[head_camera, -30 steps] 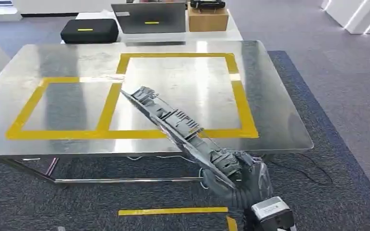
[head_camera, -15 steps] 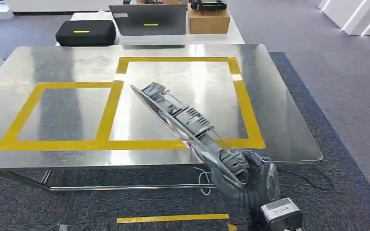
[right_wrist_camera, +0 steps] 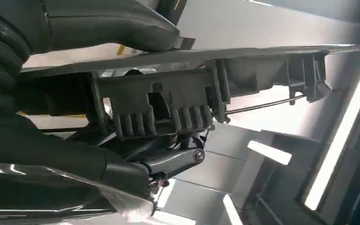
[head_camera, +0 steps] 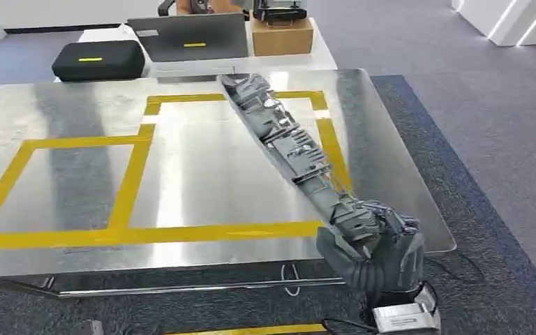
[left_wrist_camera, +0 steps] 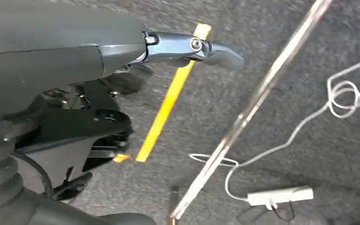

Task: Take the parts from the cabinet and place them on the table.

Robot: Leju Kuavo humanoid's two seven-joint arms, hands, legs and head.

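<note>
My right hand (head_camera: 377, 251) grips the near end of a long grey plastic part (head_camera: 286, 143) with ribs and clips. The part slants up and away over the right side of the steel table (head_camera: 202, 178), above the larger yellow-taped square (head_camera: 331, 139). In the right wrist view the part (right_wrist_camera: 201, 93) runs across the picture, clamped between my thumb (right_wrist_camera: 117, 23) and darker fingers (right_wrist_camera: 168, 161). My left hand (left_wrist_camera: 183, 47) hangs low over the carpet with nothing in it; one finger is stretched out.
A smaller yellow-taped square (head_camera: 56, 185) lies on the table's left half. Behind the table stand a black case (head_camera: 98, 59), a laptop (head_camera: 188, 38) and a cardboard box (head_camera: 283, 31). A power strip (left_wrist_camera: 281, 194) and white cable (left_wrist_camera: 337, 93) lie on the carpet by the table's leg (left_wrist_camera: 253, 98).
The camera has come closer to the table. My right hand has carried the part forward and swung its far end to the right, over the table's right side.
</note>
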